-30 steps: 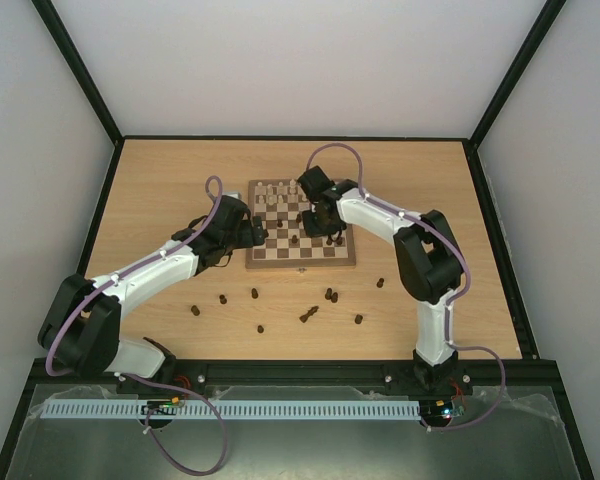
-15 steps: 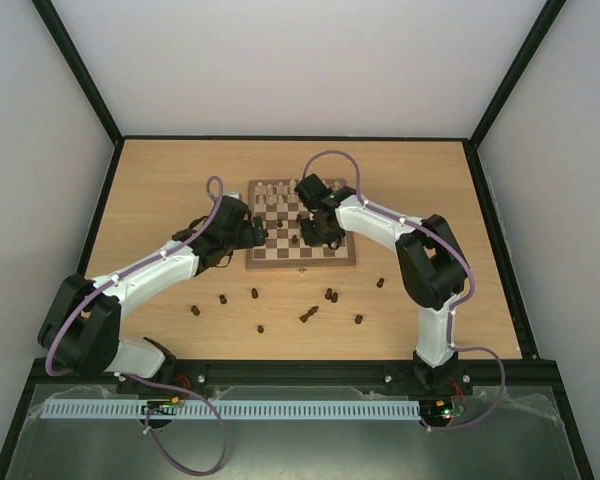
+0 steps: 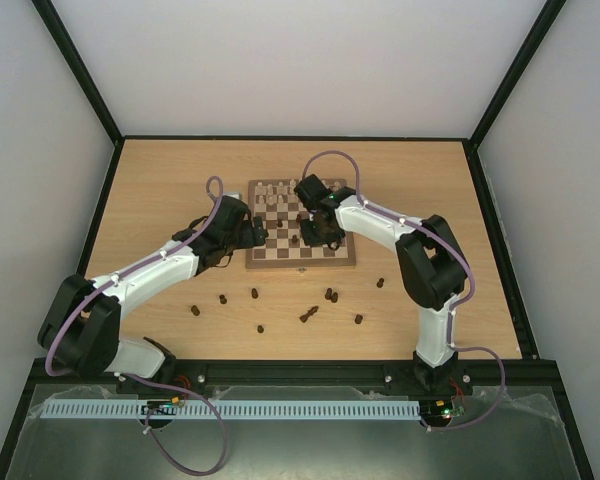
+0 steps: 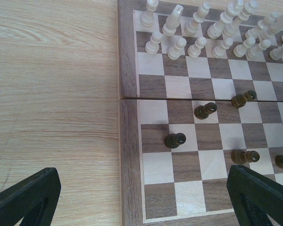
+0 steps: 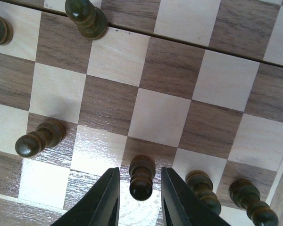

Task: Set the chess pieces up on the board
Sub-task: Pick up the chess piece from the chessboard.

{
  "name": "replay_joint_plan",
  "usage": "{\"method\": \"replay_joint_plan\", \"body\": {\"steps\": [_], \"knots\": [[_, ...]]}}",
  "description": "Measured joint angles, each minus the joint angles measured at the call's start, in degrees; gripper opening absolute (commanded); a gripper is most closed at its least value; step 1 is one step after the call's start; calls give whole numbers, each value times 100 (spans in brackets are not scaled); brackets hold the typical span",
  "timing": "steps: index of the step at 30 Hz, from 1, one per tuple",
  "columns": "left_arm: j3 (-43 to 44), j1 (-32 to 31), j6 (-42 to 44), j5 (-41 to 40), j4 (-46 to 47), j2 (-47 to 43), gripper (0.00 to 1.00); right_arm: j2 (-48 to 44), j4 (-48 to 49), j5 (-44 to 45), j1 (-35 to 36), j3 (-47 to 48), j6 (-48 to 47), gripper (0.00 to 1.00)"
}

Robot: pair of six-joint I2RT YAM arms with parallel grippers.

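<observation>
The board (image 3: 302, 262) lies mid-table, with cream chess pieces (image 3: 278, 192) standing in its two far rows. A few dark pieces (image 4: 205, 110) stand on its near half. My right gripper (image 3: 316, 230) is low over the board. In the right wrist view its jaws (image 5: 140, 172) are open around a standing dark pawn (image 5: 141, 181), with a small gap on each side. My left gripper (image 3: 252, 233) hovers at the board's left edge (image 4: 127, 141). It (image 4: 142, 172) is wide open and empty.
Several dark pieces lie scattered on the tabletop in front of the board, among them ones at the left (image 3: 194, 311), the middle (image 3: 308, 315) and the right (image 3: 380, 283). More dark pawns (image 5: 203, 186) stand close right of the right gripper. The black frame rail runs along the near edge.
The right gripper has shifted slightly left and toward the near side over the board. The left arm has not moved.
</observation>
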Motion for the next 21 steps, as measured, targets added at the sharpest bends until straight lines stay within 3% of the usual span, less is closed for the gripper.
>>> {"method": "replay_joint_plan", "body": {"steps": [5, 11, 21], "knots": [[2, 0, 0, -4, -11, -15, 100, -15, -142, 2, 0, 323, -2, 32], [2, -2, 0, -22, -13, -15, 99, 221, -184, 24, 0, 1346, -11, 41], [2, 0, 2, -26, -13, -15, 100, 1355, -315, 79, 0, 2251, -26, 40]]}}
